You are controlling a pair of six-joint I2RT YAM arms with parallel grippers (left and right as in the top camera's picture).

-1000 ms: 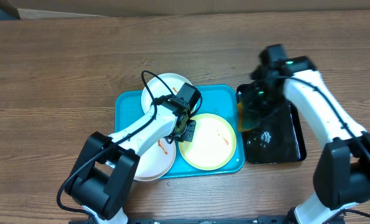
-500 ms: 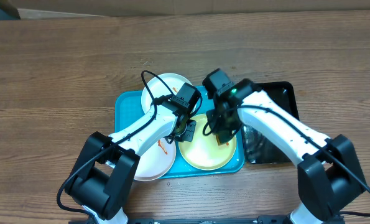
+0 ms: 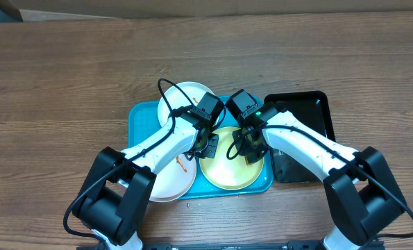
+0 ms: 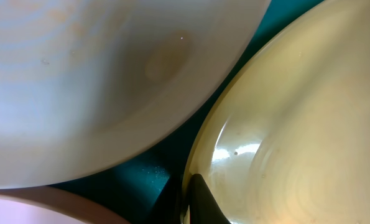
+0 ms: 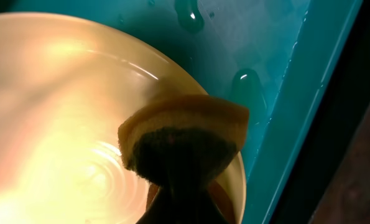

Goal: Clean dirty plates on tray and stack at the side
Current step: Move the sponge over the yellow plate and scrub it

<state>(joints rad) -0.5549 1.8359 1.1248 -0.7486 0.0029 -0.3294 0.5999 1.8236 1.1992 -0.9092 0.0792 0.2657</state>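
Overhead and wrist views, early cleaning phase. All three dirty plates are lying on the teal tray [image 3: 140, 118], and no plate is standing on the wooden table [image 3: 67, 76] beside it, so no plate is judged to be stacked yet.

The right gripper [image 3: 252, 148] is clamping a yellow sponge [image 5: 183, 140] with a dark scouring face. It is pressing the yellow face onto the yellow-green plate [image 3: 227, 170] near the plate's right edge. Water droplets [image 5: 247, 84] are sitting on the bare tray floor just beside that edge, which suggests wet wiping is under way. Whether this plate's smear is gone cannot be told, since the gripper and sponge are covering that area.

The left gripper [image 3: 207, 146] is pinching the left rim of the same plate. Its wrist view is showing the dark fingertips closed on the rim.

The upper white plate [image 3: 182, 97] is lying at the tray's far edge, partly under the left arm. The lower white plate [image 3: 166, 182] is overhanging the tray's near-left corner and showing an orange smear [image 3: 181, 165], so it is judged uncleaned. The black tray [image 3: 310, 111] is lying just to the right.

Judged progress: the first plate is being wiped, with two plates and all stacking left to do.
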